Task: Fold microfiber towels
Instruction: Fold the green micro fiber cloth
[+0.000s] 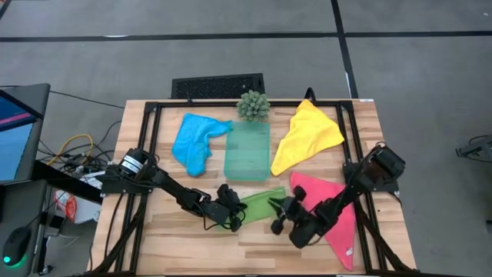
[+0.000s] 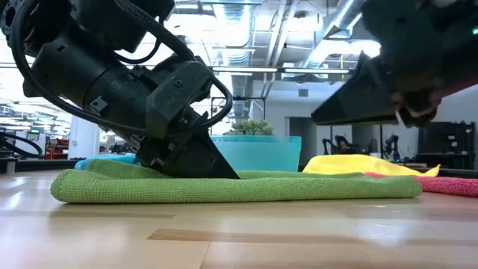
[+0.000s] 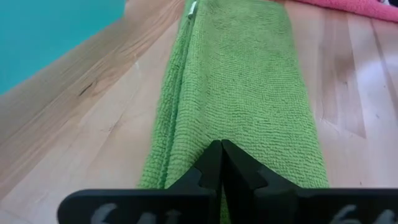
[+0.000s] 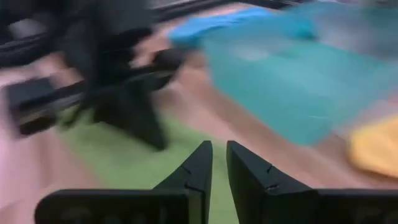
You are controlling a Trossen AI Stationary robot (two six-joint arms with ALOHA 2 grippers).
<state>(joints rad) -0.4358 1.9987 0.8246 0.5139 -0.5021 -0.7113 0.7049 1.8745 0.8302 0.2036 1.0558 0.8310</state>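
Observation:
The lime green towel [image 1: 257, 204] lies on the table near its front edge, folded into a long strip of several layers [image 3: 249, 81]. My left gripper [image 1: 232, 216] is shut, with its tips down on the strip's left end [image 2: 228, 174]. My right gripper [image 1: 275, 211] hovers above the strip's right part [image 2: 317, 119]. Its fingers [image 4: 219, 152] stand a narrow gap apart with nothing between them. The blue towel [image 1: 196, 141], yellow towel [image 1: 307, 137] and pink towel [image 1: 334, 211] lie loose and crumpled around it. My left gripper presses its shut fingertips [image 3: 211, 158] down on the top layer of the green towel, near the strip's left end [image 3: 242, 134]. The fingers slant down from the table's left and point along the strip. The towel lies flat on the table under them.
A translucent teal tray [image 1: 247, 151] stands behind the green towel at the table's middle, with a small spiky plant [image 1: 253, 105] at the far edge. Black frame rails [image 1: 150, 138] run along the table's sides. Bare wood shows along the near edge [image 2: 239, 239].

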